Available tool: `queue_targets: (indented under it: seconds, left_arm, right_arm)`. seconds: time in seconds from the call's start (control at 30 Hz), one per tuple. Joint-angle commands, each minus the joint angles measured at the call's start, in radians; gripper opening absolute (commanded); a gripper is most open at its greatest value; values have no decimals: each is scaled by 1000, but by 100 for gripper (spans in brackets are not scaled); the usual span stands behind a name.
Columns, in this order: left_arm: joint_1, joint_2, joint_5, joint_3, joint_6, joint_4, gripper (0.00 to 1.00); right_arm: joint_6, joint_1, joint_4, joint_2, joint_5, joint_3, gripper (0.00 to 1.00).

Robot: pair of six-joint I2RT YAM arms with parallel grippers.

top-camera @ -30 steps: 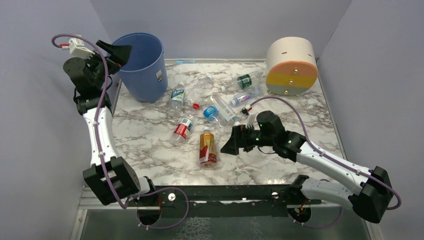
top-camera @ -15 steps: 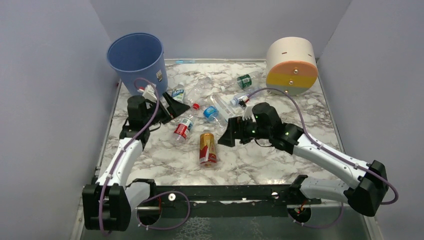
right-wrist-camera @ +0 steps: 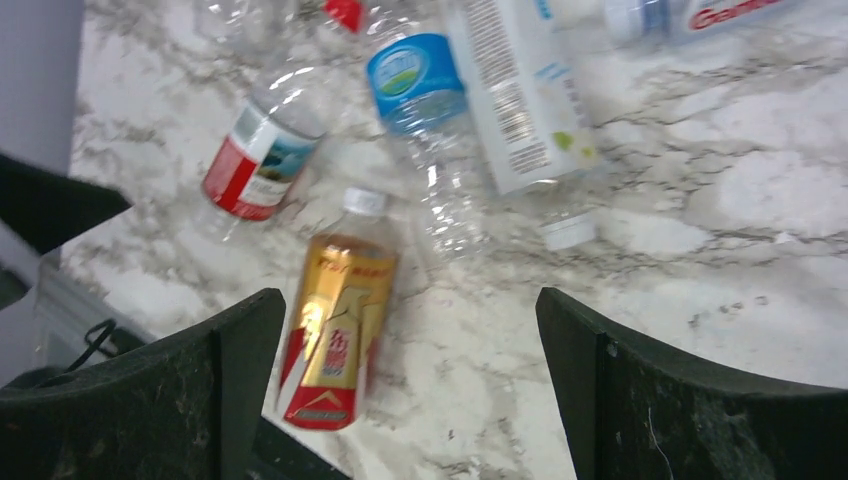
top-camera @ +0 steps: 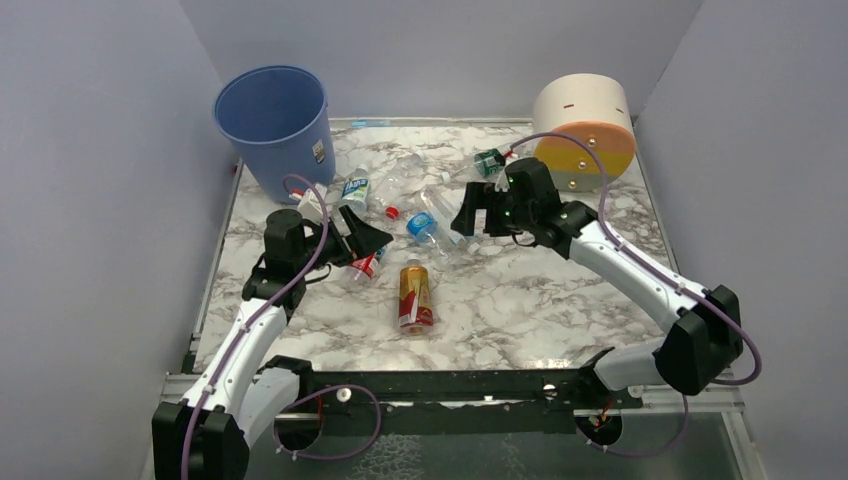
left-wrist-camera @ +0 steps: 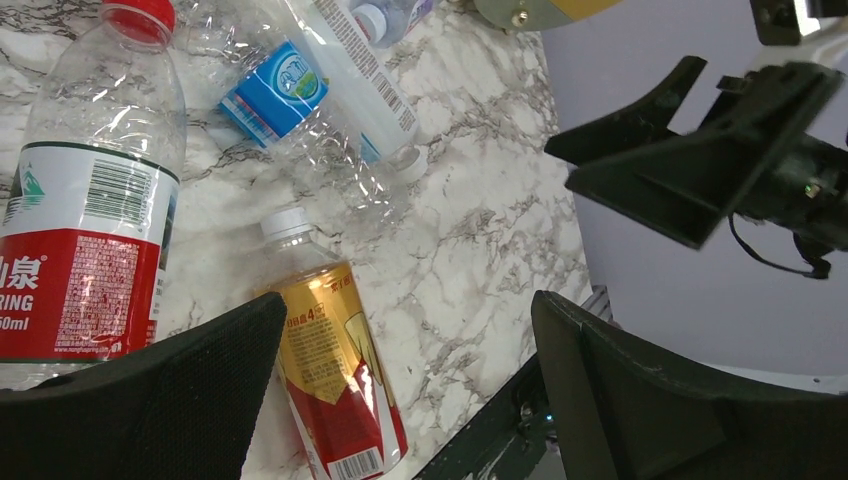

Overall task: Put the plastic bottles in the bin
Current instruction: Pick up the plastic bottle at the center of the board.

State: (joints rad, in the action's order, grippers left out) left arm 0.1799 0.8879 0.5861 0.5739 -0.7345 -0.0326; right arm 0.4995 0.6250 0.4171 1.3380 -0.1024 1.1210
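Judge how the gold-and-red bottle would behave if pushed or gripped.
The gold-and-red bottle lies on its round side on the smooth marble table, so a sideways push would probably roll it. Its glossy wrap may slip. It looks undented, likely stiffer than the crinkled blue-labelled bottle.

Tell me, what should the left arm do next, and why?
Probably lower the left pincer onto the red-label bottle and close. The pincer is open and empty, hovering right by that bottle, which lies outside the blue bin.
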Motion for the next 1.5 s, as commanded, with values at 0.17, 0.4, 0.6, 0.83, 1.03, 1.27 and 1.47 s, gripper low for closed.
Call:
queue_targets:
  seconds: [0.17,0.4,0.6,0.83,1.03,1.27,1.47]
  left_arm:
    - [12,-47,-18,22,21,-27,99]
    - [12,-70,-20,6,10,-30,99]
    - [13,-49,-25,26,12,-24,99]
    - [13,-30,-28,53,12,-17,99]
    - [15,-16,-28,54,10,-4,99]
    - [15,-1,-23,49,9,12,99]
    - [17,3,-23,44,4,22,99]
  right_arm:
    - [-112,-87,-83,148,62,63,100]
    - [-182,-87,-188,246,57,32,89]
    - [-238,-87,-280,338,58,28,82]
    - [-278,-87,-305,453,28,82,84]
    - [-288,-87,-313,497,8,80,89]
    - [-283,-81,-322,536,-13,79,90]
    - [-292,-56,-318,566,-7,96,89]
